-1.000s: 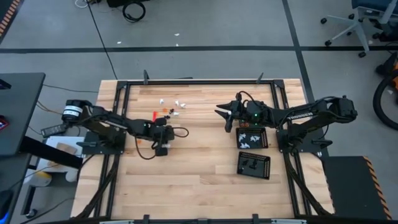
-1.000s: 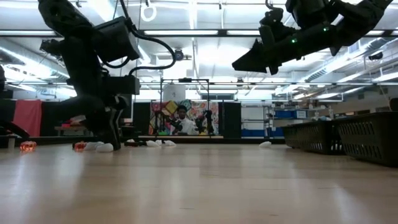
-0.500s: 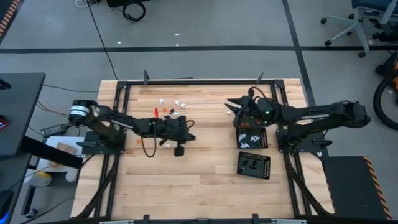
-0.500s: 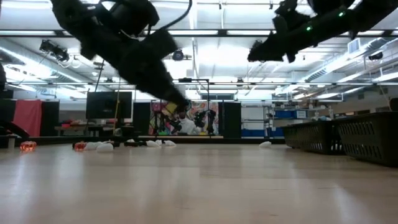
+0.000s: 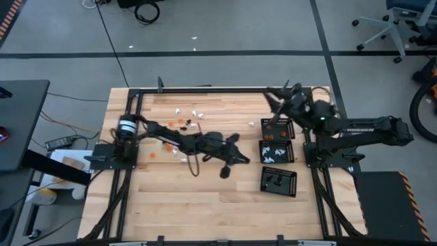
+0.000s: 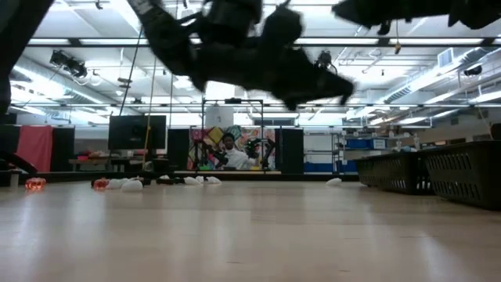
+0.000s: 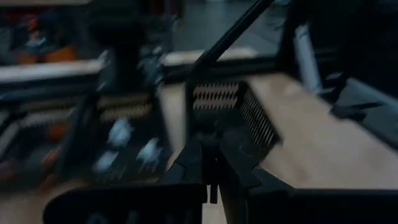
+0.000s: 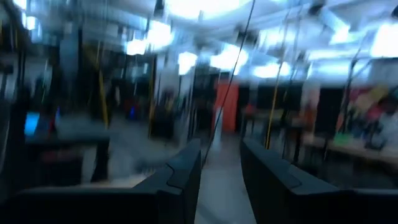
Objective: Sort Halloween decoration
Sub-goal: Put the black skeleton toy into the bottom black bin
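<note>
Wooden table, grey floor

small decorations lie scattered at the table's far left; three trays sit in a row on its right

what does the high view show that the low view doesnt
Only the high view: three black perforated trays seen from above with white, orange and black pieces in them, and the right gripper over the table's far edge. Only the low view: a person in the room behind. Both: loose decoration pieces on the wood, and the left gripper raised mid-table.
</note>
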Controlling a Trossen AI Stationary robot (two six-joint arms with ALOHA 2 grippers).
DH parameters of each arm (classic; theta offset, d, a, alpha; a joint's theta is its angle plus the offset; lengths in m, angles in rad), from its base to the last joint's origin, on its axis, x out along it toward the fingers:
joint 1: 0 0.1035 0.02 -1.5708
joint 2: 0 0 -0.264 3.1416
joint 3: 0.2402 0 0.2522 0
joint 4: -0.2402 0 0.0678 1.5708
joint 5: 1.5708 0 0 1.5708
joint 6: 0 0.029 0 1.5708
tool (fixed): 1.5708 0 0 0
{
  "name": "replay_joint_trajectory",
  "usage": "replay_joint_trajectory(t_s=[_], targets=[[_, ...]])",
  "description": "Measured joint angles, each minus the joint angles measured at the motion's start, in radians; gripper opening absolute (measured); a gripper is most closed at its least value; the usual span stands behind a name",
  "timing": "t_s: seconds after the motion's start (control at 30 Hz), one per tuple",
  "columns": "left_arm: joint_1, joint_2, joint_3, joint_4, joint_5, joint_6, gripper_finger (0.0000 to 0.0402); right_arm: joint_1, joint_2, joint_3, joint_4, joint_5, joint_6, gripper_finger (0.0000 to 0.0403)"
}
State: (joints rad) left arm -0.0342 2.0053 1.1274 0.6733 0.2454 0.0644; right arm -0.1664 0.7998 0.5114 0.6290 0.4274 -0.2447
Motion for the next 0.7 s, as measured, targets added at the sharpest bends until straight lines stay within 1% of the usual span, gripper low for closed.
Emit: replay_joint_trajectory(t_s=[0.07,0.1,0.2,0.27,0.5,0.7], targets=[[-0.005,0.050,0.077,0.000,0.050,0.000,0.0018,0.000,-0.023,0.000,0.063,-0.003,-0.027,0.0119],[-0.006,0.079,0.119,0.007,0.078,0.000,0.0018,0.000,-0.037,0.000,0.068,-0.005,-0.036,0.0119],[-0.008,0.152,0.214,0.003,0.139,-0.013,0.0018,0.004,-0.063,0.000,0.057,-0.006,-0.043,0.0119],[-0.008,0.199,0.269,0.001,0.161,-0.022,0.0018,0.008,-0.069,0.000,0.028,-0.005,-0.045,0.0119],[-0.011,0.351,0.439,0.011,0.178,-0.076,0.0018,0.008,-0.070,-0.001,0.017,-0.002,-0.047,0.0119],[-0.022,0.440,0.532,0.011,0.180,-0.139,0.0021,0.008,-0.070,-0.001,-0.001,-0.002,-0.047,0.0119]])
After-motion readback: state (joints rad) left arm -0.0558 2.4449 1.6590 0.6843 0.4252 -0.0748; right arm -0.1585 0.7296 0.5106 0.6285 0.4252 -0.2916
